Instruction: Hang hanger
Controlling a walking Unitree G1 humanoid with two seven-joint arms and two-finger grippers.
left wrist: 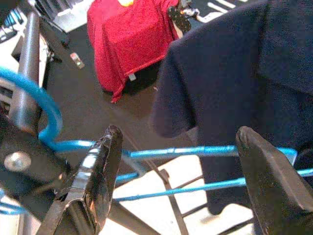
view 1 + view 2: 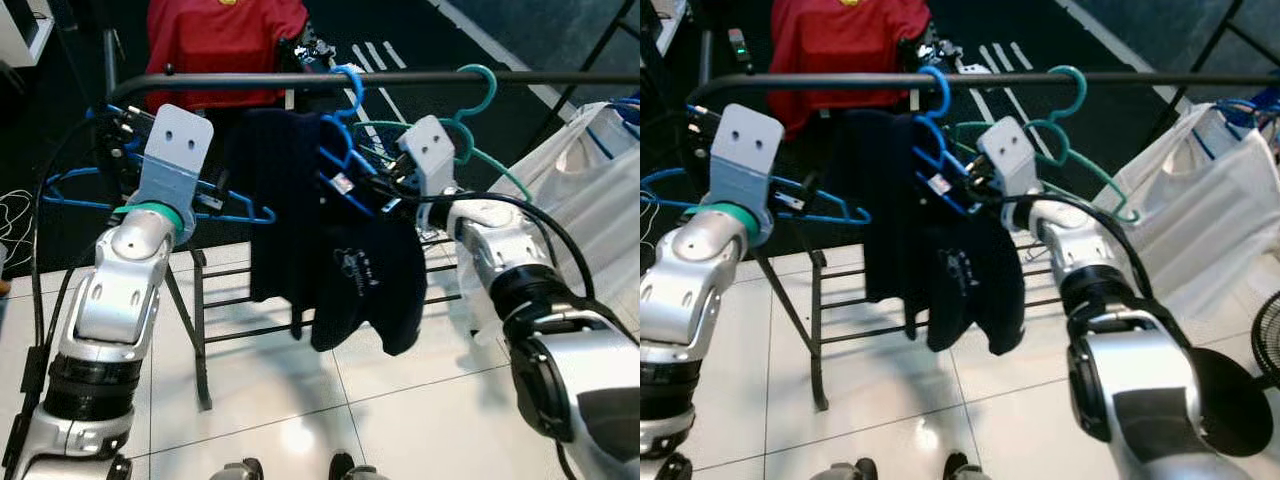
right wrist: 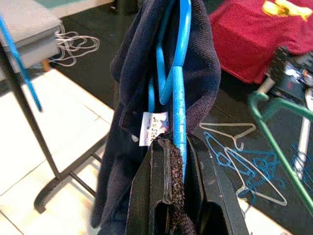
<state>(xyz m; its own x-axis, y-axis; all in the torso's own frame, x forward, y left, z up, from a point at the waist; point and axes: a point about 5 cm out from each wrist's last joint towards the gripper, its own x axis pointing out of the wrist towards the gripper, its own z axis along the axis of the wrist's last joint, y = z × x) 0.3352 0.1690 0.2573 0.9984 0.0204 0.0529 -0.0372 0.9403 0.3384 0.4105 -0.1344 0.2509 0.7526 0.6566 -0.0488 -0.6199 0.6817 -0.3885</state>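
From the head, the bright blue plastic hanger (image 2: 345, 150) carrying a dark navy T-shirt (image 2: 330, 255) hooks over the black metal rail (image 2: 400, 78). In the right wrist view, the right gripper (image 3: 172, 147) pinches hanger and cloth. In the left wrist view, the left gripper (image 1: 181, 161) spreads wide, apparently touching nothing.

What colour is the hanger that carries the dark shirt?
Blue. The hanger shows best in the right wrist view, inside the navy shirt.

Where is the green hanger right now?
The green hanger hangs on the black rail, toward the robot's right, beside the blue hanger carrying the dark shirt.
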